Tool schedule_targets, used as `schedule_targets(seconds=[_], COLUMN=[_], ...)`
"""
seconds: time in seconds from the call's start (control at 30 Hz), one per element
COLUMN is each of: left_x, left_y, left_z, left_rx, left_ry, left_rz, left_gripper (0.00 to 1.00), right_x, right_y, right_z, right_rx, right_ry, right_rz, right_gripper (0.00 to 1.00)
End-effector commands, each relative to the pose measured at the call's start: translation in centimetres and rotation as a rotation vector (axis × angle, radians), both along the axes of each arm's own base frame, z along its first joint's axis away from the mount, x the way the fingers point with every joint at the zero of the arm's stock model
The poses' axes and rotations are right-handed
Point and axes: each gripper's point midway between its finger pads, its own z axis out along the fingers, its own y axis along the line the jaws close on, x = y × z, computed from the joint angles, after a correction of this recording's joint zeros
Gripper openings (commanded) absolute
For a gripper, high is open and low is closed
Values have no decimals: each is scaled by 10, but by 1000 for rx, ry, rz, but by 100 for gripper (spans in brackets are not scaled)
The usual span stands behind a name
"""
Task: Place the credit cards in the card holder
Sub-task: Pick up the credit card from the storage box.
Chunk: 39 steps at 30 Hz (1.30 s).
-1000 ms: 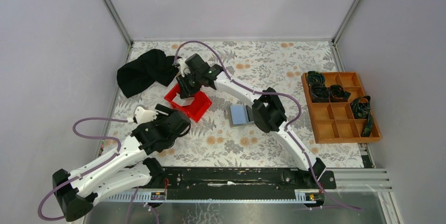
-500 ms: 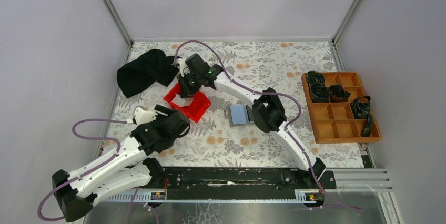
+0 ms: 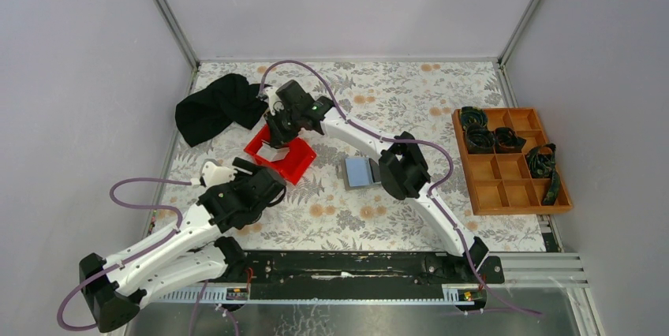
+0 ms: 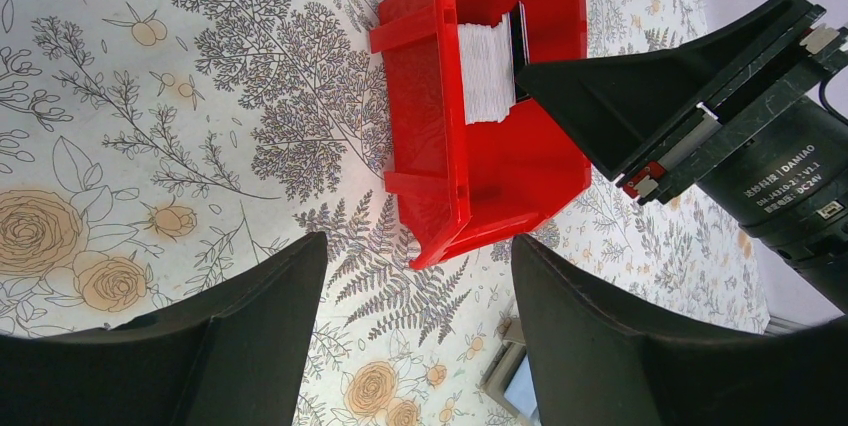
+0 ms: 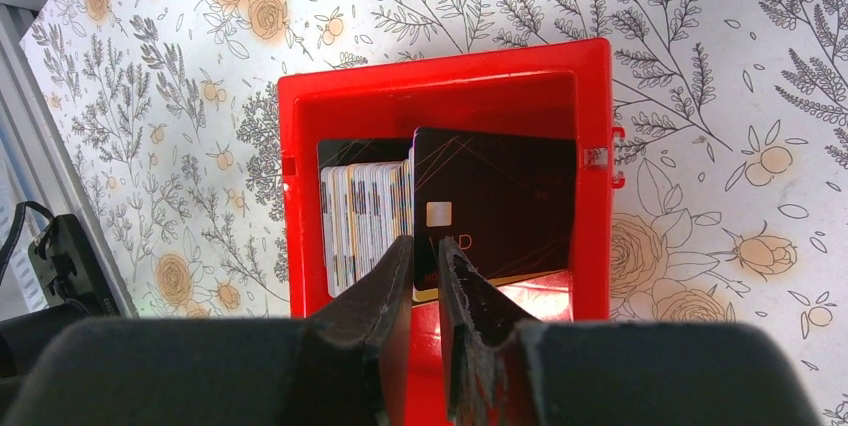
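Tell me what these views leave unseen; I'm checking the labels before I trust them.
- Card holder: top view, right side under the right arm's joint; left wrist view, only a corner at the bottom edge.
- Card stack: right wrist view, edges too fine to count; the dark card covers the rest.
- Dark card's lower edge: right wrist view, behind the fingers.
- Orange tray contents: top view, too small to identify.

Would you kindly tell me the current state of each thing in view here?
right gripper: shut on the dark card.
dark card: pinched at its lower edge, tilted, inside the red bin.
card stack: standing on edge in the bin.
red bin: upright.
left gripper: open, holding nothing.
card holder: lying flat, light blue surface showing.
orange tray: some compartments hold dark items.
black cloth: crumpled.
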Motion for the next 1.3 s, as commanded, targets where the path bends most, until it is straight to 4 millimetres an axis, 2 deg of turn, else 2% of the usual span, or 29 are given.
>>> schedule_targets(seconds=[0.0,0.43,1.27], left_x=[-1,-1,-1], left_y=[8,7,9], left_z=[1,0,-1], left_rx=[33,30,33], left_ry=[-7,-6,-12], left_rz=[22,19,24], left_gripper=[75,75,75], right_x=[-12,-16,-7], right_y=[8,5,1], right_z=[60,53,59], right_rx=[85,69,53], right_ry=[-61,-42,-87], right_rz=[35,42,15], right_gripper=[21,25,19])
